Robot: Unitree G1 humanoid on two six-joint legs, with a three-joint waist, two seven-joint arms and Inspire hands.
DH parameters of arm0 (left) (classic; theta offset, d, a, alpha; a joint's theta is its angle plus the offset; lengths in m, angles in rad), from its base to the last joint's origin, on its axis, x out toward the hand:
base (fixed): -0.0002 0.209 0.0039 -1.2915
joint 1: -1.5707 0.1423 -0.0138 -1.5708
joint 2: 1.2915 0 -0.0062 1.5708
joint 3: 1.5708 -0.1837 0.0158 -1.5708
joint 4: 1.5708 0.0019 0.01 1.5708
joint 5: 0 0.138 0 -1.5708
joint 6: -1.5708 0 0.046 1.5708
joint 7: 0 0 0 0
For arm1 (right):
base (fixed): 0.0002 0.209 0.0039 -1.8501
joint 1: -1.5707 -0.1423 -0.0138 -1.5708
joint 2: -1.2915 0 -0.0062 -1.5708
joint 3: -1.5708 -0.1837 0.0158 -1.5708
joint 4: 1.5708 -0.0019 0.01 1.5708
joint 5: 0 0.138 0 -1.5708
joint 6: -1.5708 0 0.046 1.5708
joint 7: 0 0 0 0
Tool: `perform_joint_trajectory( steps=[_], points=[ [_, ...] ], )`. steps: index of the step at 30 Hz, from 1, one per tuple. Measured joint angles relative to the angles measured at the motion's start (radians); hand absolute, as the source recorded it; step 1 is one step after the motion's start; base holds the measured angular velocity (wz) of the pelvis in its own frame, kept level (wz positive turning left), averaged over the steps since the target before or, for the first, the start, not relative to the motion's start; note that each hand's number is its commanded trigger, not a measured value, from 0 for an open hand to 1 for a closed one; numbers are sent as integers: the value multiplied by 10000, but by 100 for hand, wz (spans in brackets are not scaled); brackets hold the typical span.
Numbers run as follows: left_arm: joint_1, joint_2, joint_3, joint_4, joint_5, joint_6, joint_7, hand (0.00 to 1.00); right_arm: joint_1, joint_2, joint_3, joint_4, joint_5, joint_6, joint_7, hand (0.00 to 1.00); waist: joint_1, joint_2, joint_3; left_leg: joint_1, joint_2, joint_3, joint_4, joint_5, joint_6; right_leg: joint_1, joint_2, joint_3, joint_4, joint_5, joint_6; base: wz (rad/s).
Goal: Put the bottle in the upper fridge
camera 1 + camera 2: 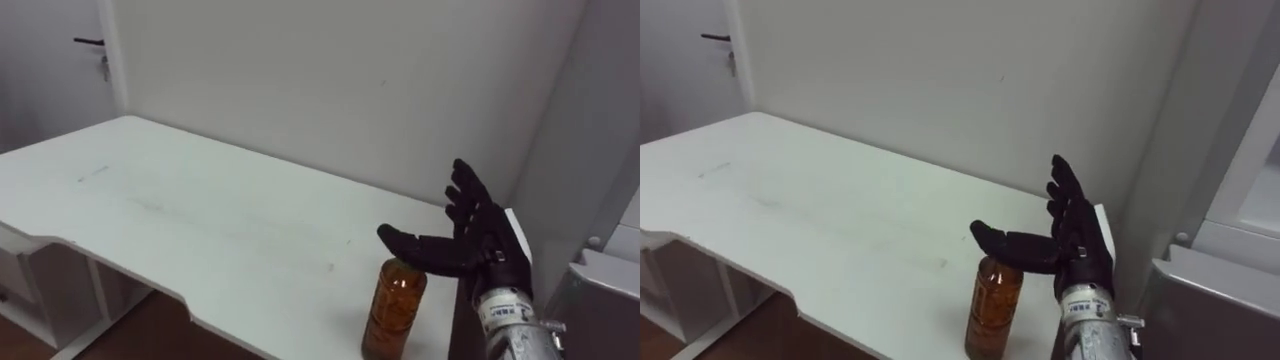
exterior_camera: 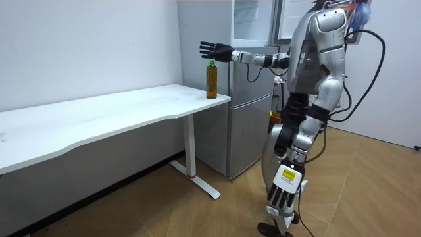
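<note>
1. One bottle in play: amber, standing upright on the white worktop, right at its near corner and just below the right robot hand.
2. That right robot hand is wide open, fingers fanned upward and apart, thumb stretched out sideways across the top of the bottle.
3. Nothing is clasped. The thumb covers the cap in the eye views, and whether it actually touches the cap I can't tell from here.
4. In the room view the bottle's green cap sits just under the outstretched palm, with the arm reaching level from the shoulder.
5. One worktop only, long and bare, running away to the left of the robot hand. The bottle is the single thing on it.
6. One fridge, grey, standing just past the worktop's end, to the right of the right robot hand and close beside the robot.
7. Second hand: the left robot hand hangs low at the robot's side, fingers loosely straight and pointing down, well apart from the bottle.
8. The robot stands upright on the wooden floor, beside the fridge, facing the worktop's end.
</note>
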Motion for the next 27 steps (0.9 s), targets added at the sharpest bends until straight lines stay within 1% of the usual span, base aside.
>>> perform_joint_trajectory(
  steps=[1, 4, 5, 7, 9, 10, 11, 13, 15, 17, 22, 23, 25, 27],
  points=[
    [4, 8, 5, -6, 0, 42, 1, 0, 1, 2, 49, 201, 47, 2, -88, 0, 104, -11, 16, -12, -14, -16, 1, 9, 4, 2, -10, -26, -1, -1, 1, 8],
    [30, 15, 24, -188, 11, 110, 4, 0, 2, 5, 145, 606, 111, 90, -185, 0, 116, -101, 97, -173, -86, -241, 27, 83, 13, -50, -43, -241, 1, -6, 9, 20],
    [27, 11, 20, -241, 12, 117, -10, 0, 1, 5, 174, 796, 110, 93, -170, 0, 123, -127, 107, -253, -131, -343, 49, 105, 16, -94, -45, -254, 0, -16, 26, 23],
    [50, 8, 2, -363, 11, 130, -31, 0, 1, 4, 301, 1084, 137, 149, -143, 0, 126, -135, 101, -390, -175, -450, 142, 112, 22, -150, -39, -261, 2, -26, 43, 17],
    [130, 13, 26, -555, 11, 159, -30, 0, 4, 7, 457, 1243, 175, 310, -121, 0, 228, -165, 81, -484, -180, -453, 168, 116, 26, -221, -39, -258, 1, -27, 44, 4],
    [146, 13, 46, -652, 12, 191, -33, 0, 3, 4, 482, 1336, 180, 312, -118, 0, 333, -191, 65, -529, -180, -443, 165, 119, 23, -284, -39, -250, 5, -27, 44, 0],
    [167, 27, 66, -770, 13, 216, -33, 0, -2, 2, 482, 1505, 173, 301, -130, 0, 382, -232, 37, -555, -178, -444, 146, 138, 21, -316, -39, -258, 4, -27, 44, 0],
    [164, 30, 119, -783, 22, 216, -27, 0, -2, 6, 493, 1651, 192, 301, -148, 0, 441, -281, 9, -551, -170, -445, 127, 148, 19, -317, -35, -261, 2, -27, 44, 2],
    [162, 30, 151, -791, 26, 214, -25, 0, -2, 4, 489, 1729, 223, 278, -189, 0, 521, -312, 12, -539, -166, -444, 121, 149, 17, -309, -29, -262, 2, -27, 44, 0],
    [164, 36, 159, -851, 25, 211, -12, 0, -16, 4, 486, 1897, 271, 238, -273, 0, 608, -353, 37, -538, -167, -443, 126, 150, 16, -296, -32, -280, 2, -26, 44, 0],
    [158, 98, 158, -917, 23, 186, -28, 0, -16, 5, 492, 2108, 280, 237, -301, 0, 636, -421, 88, -600, -171, -448, 151, 154, 12, -322, -39, -290, 2, -26, 43, 1],
    [146, 118, 157, -917, 23, 169, -33, 0, -16, 6, 492, 2275, 280, 237, -300, 0, 642, -434, 102, -639, -172, -451, 157, 155, 12, -349, -42, -302, 1, -25, 42, 4],
    [145, 158, 155, -914, 7, 145, -35, 0, -16, 10, 503, 2537, 303, 237, -296, 0, 666, -438, 155, -664, -172, -458, 158, 157, 13, -365, -43, -303, 2, -25, 42, 2],
    [151, 183, 158, -909, 7, 148, -29, 0, -18, 11, 504, 2816, 298, 238, -301, 0, 710, -440, 163, -680, -172, -459, 156, 157, 13, -388, -46, -299, 3, -25, 41, 0]
  ],
)
